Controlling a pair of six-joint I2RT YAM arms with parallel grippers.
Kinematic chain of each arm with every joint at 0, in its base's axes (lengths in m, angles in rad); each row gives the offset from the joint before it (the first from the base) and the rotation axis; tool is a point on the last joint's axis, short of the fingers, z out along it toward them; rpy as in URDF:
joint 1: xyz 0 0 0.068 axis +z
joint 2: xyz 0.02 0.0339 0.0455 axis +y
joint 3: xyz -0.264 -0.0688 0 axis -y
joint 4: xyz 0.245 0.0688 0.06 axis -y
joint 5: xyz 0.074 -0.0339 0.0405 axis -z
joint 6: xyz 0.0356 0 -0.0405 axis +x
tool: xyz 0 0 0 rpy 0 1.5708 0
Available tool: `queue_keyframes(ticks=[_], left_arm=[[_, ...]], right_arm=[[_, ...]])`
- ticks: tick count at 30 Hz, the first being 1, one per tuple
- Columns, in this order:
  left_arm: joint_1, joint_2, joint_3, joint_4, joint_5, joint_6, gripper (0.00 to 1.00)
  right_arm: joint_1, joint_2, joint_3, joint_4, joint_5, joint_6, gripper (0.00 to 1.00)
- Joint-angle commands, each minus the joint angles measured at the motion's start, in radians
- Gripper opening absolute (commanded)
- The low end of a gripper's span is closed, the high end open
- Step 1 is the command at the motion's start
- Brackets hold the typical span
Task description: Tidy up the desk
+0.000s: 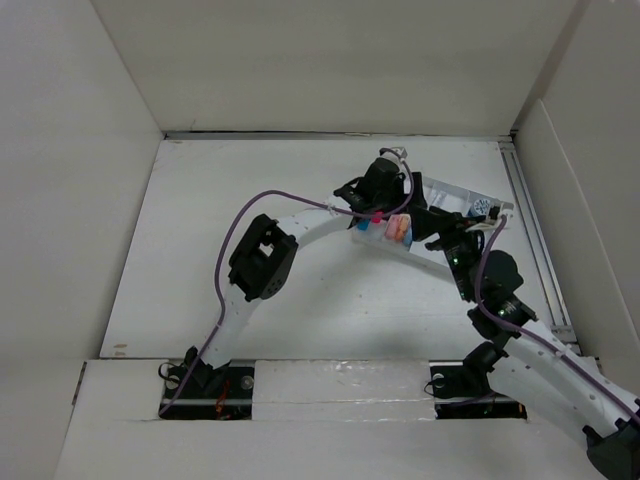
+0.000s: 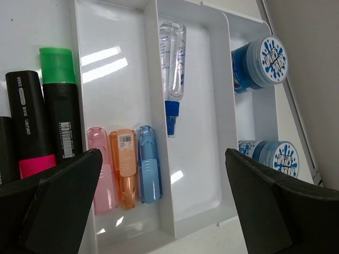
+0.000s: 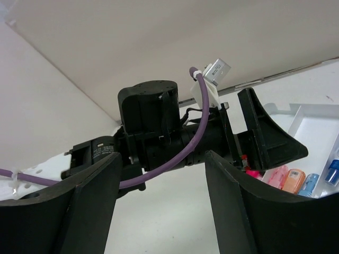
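The desk (image 1: 300, 300), a large flat matte white tabletop walled in white, is seen in the top view to fill the frame from the arm bases at 6 o'clock to the back wall at 12 o'clock. A small white ridged compartment tray (image 2: 114, 95) is set on it toward 2 o'clock, angled. The left gripper (image 2: 163, 153) is poised over the tray's near end, its jaws spread wide and nothing caught between them. In the left wrist view, three stubby translucent highlighters, pink (image 2: 100, 169), orange (image 2: 124, 169) and blue (image 2: 149, 164), are packed side by side at the 6 o'clock end of the tray's second compartment from the left. A clear plastic bottle with a blue cap (image 2: 173, 58) is laid lengthwise in the third compartment, cap toward 6 o'clock. Two round blue tubs with white printed lids are noted in the 3 o'clock compartment, one (image 2: 262, 62) at the far end, the other (image 2: 273, 156) at the near end. Inside the tray, in its 9 o'clock compartment, a black marker with a green cap (image 2: 61, 106) and a black marker with a pink band (image 2: 32, 127) are laid parallel. The right gripper (image 3: 164, 156) is held near the tray at 4 o'clock, aimed at the left wrist; its jaws are partly open and nothing is held. A purple cable (image 3: 196, 132) is looped along the left wrist.
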Motion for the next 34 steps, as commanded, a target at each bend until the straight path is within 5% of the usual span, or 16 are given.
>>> queue_keyframes(ticks=[1, 7, 18, 28, 34], left_arm=[[0.004, -0.111, -0.045, 0.059, 0.009, 0.044, 0.99], [0.004, -0.324, -0.230, 0.154, -0.055, 0.091, 0.99], [0.016, -0.971, -0.931, 0.455, -0.341, 0.135, 0.99], [0.034, -1.631, -1.330, 0.354, -0.600, 0.050, 0.99], [0.034, -1.754, -1.396, 0.278, -0.632, 0.015, 0.99]], right_arm=[[-0.002, -0.030, 0.004, 0.044, 0.013, 0.005, 0.69], [-0.002, -0.057, -0.007, 0.047, 0.027, 0.007, 0.69], [-0.002, -0.036, -0.014, 0.077, -0.027, 0.008, 0.66], [0.018, -0.019, 0.001, 0.100, -0.091, -0.021, 0.64], [0.046, -0.002, 0.016, 0.117, -0.126, -0.039, 0.64]])
